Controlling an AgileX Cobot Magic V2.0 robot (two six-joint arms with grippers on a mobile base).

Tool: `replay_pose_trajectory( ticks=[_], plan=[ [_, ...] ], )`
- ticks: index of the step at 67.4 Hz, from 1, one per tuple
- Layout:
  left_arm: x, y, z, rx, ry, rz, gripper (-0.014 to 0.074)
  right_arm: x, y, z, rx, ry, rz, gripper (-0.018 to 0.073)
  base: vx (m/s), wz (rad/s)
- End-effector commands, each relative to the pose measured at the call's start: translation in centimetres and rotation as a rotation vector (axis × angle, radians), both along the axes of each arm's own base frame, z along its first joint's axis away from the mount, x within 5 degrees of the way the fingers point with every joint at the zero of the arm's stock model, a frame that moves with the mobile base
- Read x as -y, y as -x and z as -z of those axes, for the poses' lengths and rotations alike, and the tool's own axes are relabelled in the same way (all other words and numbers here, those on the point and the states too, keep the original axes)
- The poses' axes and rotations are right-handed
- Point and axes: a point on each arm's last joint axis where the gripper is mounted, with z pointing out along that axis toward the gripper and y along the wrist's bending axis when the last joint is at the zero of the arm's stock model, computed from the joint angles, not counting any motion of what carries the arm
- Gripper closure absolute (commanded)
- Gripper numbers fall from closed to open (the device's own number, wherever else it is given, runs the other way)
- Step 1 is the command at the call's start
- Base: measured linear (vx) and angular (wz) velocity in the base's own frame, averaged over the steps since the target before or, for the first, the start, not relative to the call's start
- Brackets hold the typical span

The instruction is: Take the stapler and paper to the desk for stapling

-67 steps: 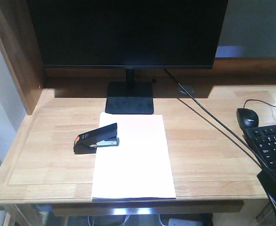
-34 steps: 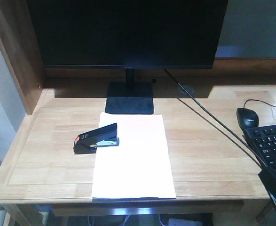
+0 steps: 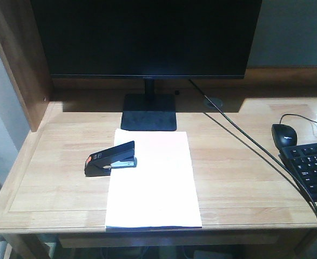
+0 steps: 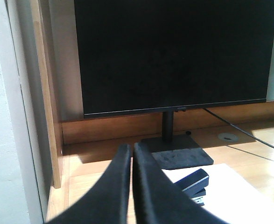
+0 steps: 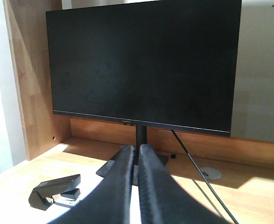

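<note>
Stapler (image 3: 110,158) sat on left edge of paper (image 3: 154,183), both already on desk (image 3: 244,183). Left gripper (image 4: 131,156) and right gripper (image 5: 137,156) were pinched narrow, holding nothing. We guessed only pressing stapler down remained.

The desk (image 3: 244,178) carries paper (image 3: 153,181), stapler (image 3: 110,158), monitor (image 3: 147,38), mouse (image 3: 284,134), keyboard (image 3: 312,168).

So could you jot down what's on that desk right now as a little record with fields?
desk: light wood
paper: white sheet lying flat at the front centre
stapler: black, its front end over the paper's left edge
monitor: dark, behind the paper
mouse: far right
keyboard: right edge
left end effector: shut, empty
right end effector: shut, empty
</note>
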Motion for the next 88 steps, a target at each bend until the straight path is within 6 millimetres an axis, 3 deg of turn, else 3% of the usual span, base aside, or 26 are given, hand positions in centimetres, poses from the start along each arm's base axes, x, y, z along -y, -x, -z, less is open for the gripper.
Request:
replay_pose_trajectory(
  ticks=[1, 22, 52, 88],
  plan=[
    [0.0, 0.1, -1.6, 0.094, 0.030, 0.003, 0.0603, 0.2, -0.1, -0.9, 0.040, 0.028, 0.026, 0.0570, 0.00, 0.00],
    [0.0, -0.1, -0.9, 0.084, 0.028, 0.000, 0.0603, 0.2, -0.1, -0.9, 0.040, 0.028, 0.026, 0.0568, 0.00, 0.00],
    [-1.0, -0.7, 8.0, 0.023, 0.012, -0.196, 0.0603, 0.2, -0.1, -0.9, 0.040, 0.028, 0.028, 0.0568, 0.00, 0.00],
    [-1.1, -0.7, 8.1, 0.014, 0.000, -0.210, 0.0603, 0.2, -0.1, -0.9, 0.041, 0.030, 0.028, 0.0568, 0.00, 0.00]
  ],
)
